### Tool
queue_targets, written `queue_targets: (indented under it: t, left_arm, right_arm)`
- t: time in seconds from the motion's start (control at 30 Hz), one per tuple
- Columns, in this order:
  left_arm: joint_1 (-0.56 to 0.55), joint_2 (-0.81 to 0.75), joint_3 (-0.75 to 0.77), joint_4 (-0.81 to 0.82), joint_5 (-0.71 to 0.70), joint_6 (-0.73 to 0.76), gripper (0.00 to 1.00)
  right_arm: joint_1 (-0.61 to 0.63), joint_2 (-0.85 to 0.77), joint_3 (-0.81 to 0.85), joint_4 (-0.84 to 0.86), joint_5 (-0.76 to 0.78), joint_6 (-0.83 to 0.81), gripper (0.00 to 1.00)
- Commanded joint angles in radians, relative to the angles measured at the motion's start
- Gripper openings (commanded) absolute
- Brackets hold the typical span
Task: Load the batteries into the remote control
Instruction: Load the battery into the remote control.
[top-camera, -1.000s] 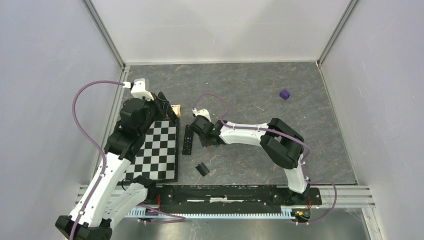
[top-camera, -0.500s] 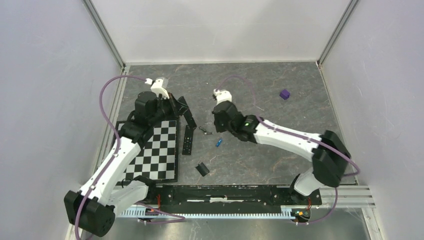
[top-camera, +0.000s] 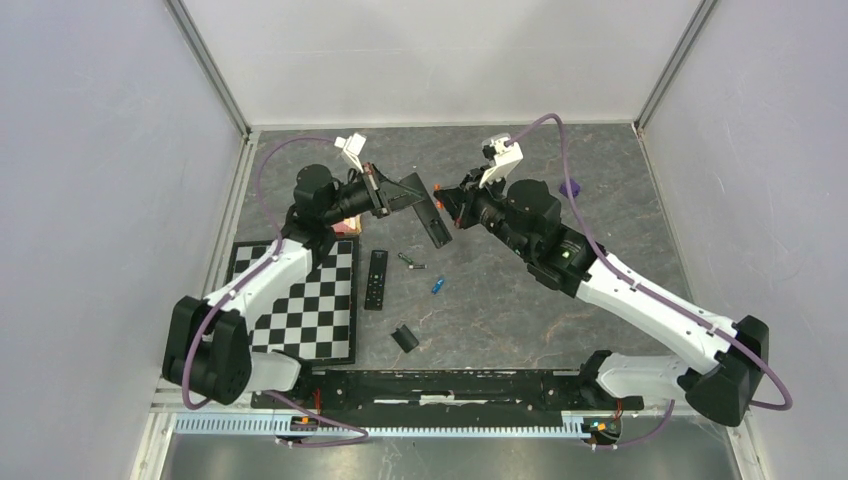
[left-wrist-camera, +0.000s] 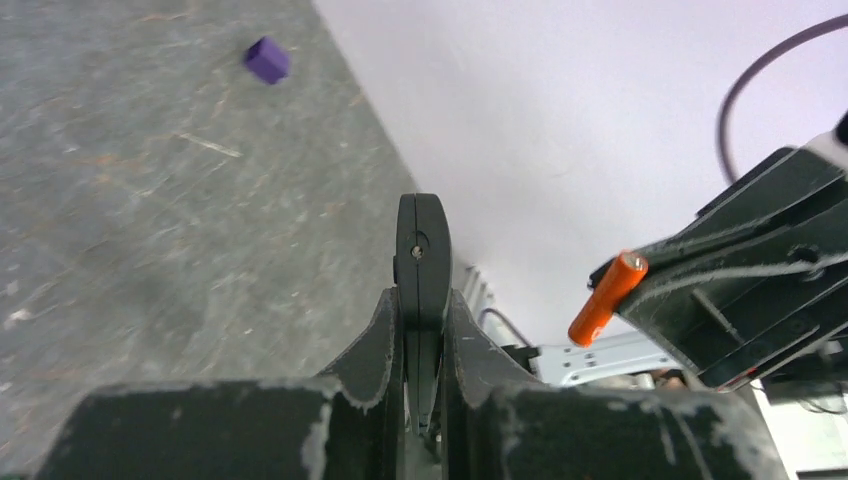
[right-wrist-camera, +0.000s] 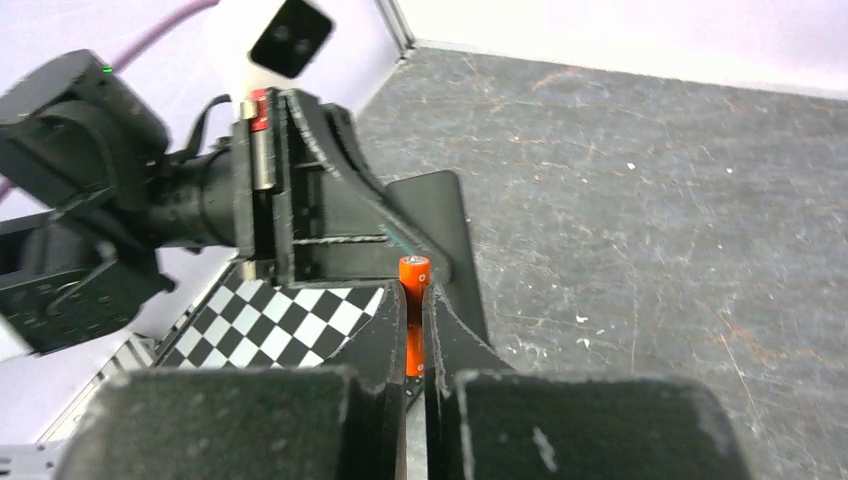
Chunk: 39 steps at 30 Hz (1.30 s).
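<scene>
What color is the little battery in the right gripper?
Orange. The battery shows best in the right wrist view.

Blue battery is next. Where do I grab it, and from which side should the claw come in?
Take the blue battery across its middle, coming straight down from above. It is a thin cylinder lying flat on the table, slanted in the top view, so close across its long axis. Nothing touches it: the black remote and the small cover lie apart from it.
</scene>
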Motion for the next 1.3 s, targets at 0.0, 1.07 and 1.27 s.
queue_targets:
  t: [0.0,1.07,1.27]
  left_arm:
    - [0.005,0.059,0.06,0.358,0.131,-0.287,0.02]
    - [0.023,0.169,0.182,0.528,0.196,-0.602,0.02]
    - [0.022,0.164,0.177,0.518,0.197,-0.591,0.02]
  right_arm:
    - [-0.002,-0.048,-0.025,0.087,-0.065,-0.065,0.04]
    - [-0.016,-0.133,-0.109,0.104,-0.23,-0.171,0.07]
    - [-0.016,-0.13,-0.09,0.051,-0.242,-0.164,0.23]
